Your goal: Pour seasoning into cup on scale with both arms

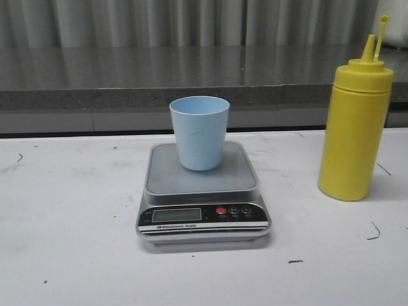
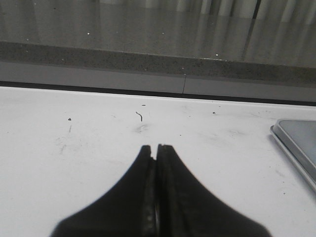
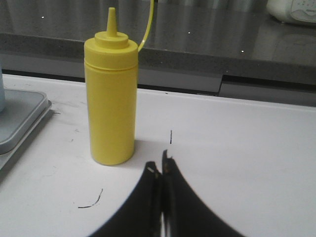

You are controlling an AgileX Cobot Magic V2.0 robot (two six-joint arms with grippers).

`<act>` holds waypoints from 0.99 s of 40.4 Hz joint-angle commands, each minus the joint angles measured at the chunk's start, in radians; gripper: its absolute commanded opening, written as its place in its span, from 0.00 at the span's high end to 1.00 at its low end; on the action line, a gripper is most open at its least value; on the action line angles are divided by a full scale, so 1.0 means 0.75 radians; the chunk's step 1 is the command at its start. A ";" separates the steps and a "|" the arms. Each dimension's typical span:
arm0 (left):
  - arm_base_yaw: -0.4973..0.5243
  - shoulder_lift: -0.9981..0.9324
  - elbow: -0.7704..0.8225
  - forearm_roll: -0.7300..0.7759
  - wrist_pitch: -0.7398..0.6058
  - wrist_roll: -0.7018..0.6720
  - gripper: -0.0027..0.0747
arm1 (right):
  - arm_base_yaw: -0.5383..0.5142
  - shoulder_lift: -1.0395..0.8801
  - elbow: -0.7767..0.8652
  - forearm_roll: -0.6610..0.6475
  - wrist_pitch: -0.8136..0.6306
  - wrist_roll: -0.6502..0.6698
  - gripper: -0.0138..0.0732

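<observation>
Spreading across the whole scene is a white worktop [image 1: 70, 242], scuffed with a few dark marks and backed by a grey ledge and a wall of pale vertical ribs. Near its middle sits a flat silver-grey digital kitchen scale [image 1: 203, 194], its square steel platform facing up and its LCD display [image 1: 176, 215] at the front edge, beside one red button [image 1: 221, 211] and two dark ones. To the robot's right of the scale, well apart from it, stands a tall yellow squeeze bottle of seasoning [image 1: 356, 124], upright on the worktop, its conical nozzle bare and its small tethered cap hanging off to one side. A small light blue plastic cup [image 1: 199, 132] stands upright on the scale's platform, toward the back (it is tapered and has no handle).

The left hand [image 2: 156, 148] shows only in its own wrist view: its black fingers are pressed together, holding nothing, above bare worktop with a corner of the scale off to one side. The right hand [image 3: 159, 167] likewise has its fingers together and empty, well back from the bottle and high above the worktop.
</observation>
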 commanded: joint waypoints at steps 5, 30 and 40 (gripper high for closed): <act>0.004 -0.023 0.031 -0.002 -0.104 0.001 0.99 | -0.010 -0.098 0.007 -0.073 -0.048 0.008 0.92; 0.004 -0.020 0.031 -0.002 -0.104 0.001 0.99 | -0.008 -0.095 0.007 -0.081 -0.031 0.008 0.92; 0.004 -0.020 0.031 -0.002 -0.104 0.001 0.99 | -0.008 -0.095 0.007 -0.081 -0.031 0.008 0.92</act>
